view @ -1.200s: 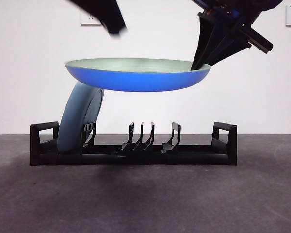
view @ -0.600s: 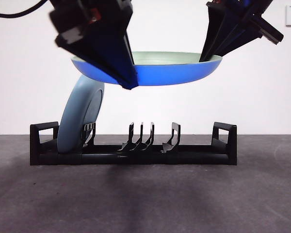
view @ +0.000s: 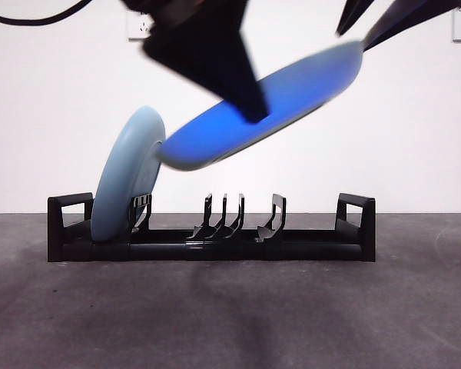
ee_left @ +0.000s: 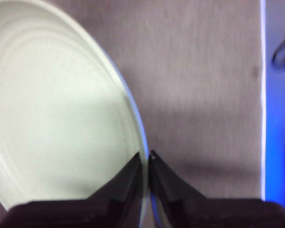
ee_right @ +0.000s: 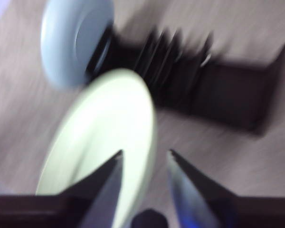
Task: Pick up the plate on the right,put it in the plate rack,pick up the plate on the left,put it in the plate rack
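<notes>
The blue plate [view: 215,138], pale green inside [ee_left: 61,118], hangs tilted above the plate rack [view: 307,246], its low edge near a pale blue plate [view: 127,177]. That pale plate stands upright in the rack's left slots. My left gripper [view: 250,111] is shut on the blue plate's rim, as the left wrist view shows [ee_left: 146,156]. My right gripper [view: 365,34] is open at the plate's raised edge. The rim lies loosely between its spread jaws [ee_right: 145,156], with the plate [ee_right: 104,128] blurred by motion.
The rack [ee_right: 228,95] has free upright dividers [view: 224,215] in its middle and a handle loop [view: 357,215] at the right end. It sits on a dark grey table [view: 230,315] before a white wall.
The blue plate went from level to steeply tilted, left edge down. The left gripper came in and closed on its rim. The right gripper opened and rose with the far edge, which is still between its jaws.
</notes>
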